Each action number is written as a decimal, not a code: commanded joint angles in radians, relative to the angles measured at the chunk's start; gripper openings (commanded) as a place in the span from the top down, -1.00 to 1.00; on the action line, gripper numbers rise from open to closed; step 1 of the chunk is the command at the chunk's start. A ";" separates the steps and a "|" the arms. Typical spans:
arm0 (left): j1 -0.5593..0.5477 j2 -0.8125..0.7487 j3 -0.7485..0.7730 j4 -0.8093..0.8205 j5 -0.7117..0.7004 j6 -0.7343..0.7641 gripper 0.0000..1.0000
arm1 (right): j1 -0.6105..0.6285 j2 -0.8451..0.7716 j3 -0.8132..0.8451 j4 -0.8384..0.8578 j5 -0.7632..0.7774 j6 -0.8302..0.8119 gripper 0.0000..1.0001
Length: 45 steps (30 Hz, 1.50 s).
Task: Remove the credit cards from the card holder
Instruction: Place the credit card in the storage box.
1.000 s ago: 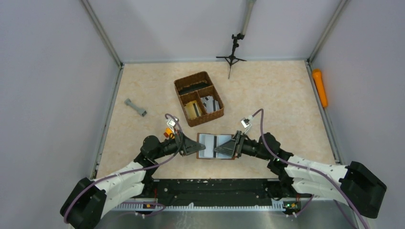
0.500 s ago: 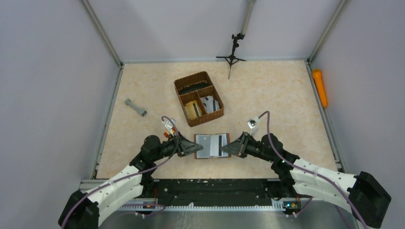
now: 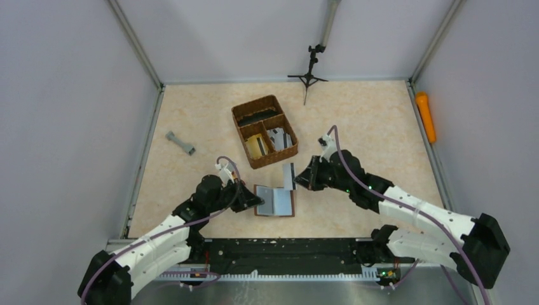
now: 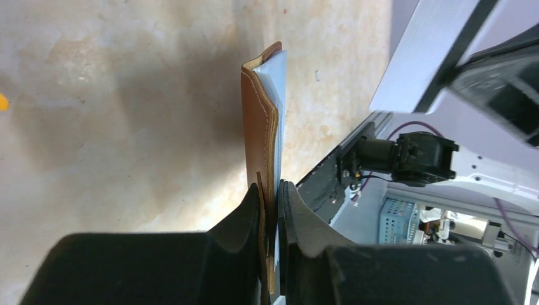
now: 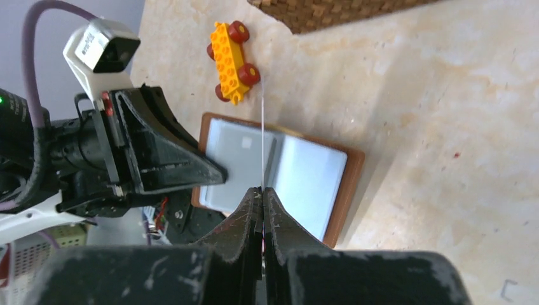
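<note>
The brown card holder (image 3: 279, 203) is held open above the table, its grey-silver inside facing up. My left gripper (image 3: 253, 199) is shut on its left edge. In the left wrist view the leather (image 4: 257, 127) stands edge-on between the jaws of the left gripper (image 4: 271, 190). My right gripper (image 3: 299, 179) is shut on one credit card (image 3: 289, 175), grey with a dark stripe, held clear above the holder's right half. In the right wrist view that card (image 5: 262, 127) is a thin edge-on line rising from the right gripper (image 5: 262, 190), with the holder (image 5: 311, 181) below it.
A brown woven compartment basket (image 3: 280, 156) stands just beyond the holder. A yellow toy car (image 5: 232, 60) lies by the left arm. A grey part (image 3: 180, 143) lies far left, a small tripod (image 3: 309, 73) at the back, an orange object (image 3: 425, 116) along the right wall.
My right gripper shut on a card at the holder's right edge and drew it out, up and toward the basket. The left gripper kept its hold, and the holder shifted slightly left.
</note>
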 commanded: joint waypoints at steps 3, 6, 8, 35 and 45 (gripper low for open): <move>0.003 0.042 0.066 -0.030 0.000 0.077 0.97 | -0.038 0.185 0.256 -0.173 0.053 -0.233 1.00; 0.003 0.044 0.070 -0.039 0.000 0.092 0.97 | -0.075 0.294 0.371 -0.204 0.063 -0.287 1.00; 0.003 0.042 0.079 -0.057 -0.005 0.108 0.97 | -0.105 0.360 0.447 -0.221 0.070 -0.316 1.00; 0.002 0.105 0.109 -0.093 -0.019 0.186 0.95 | -0.215 1.046 1.128 -0.447 0.030 -0.503 1.00; 0.003 0.135 0.118 -0.064 -0.002 0.187 0.95 | -0.222 0.930 1.071 -0.434 0.049 -0.502 0.20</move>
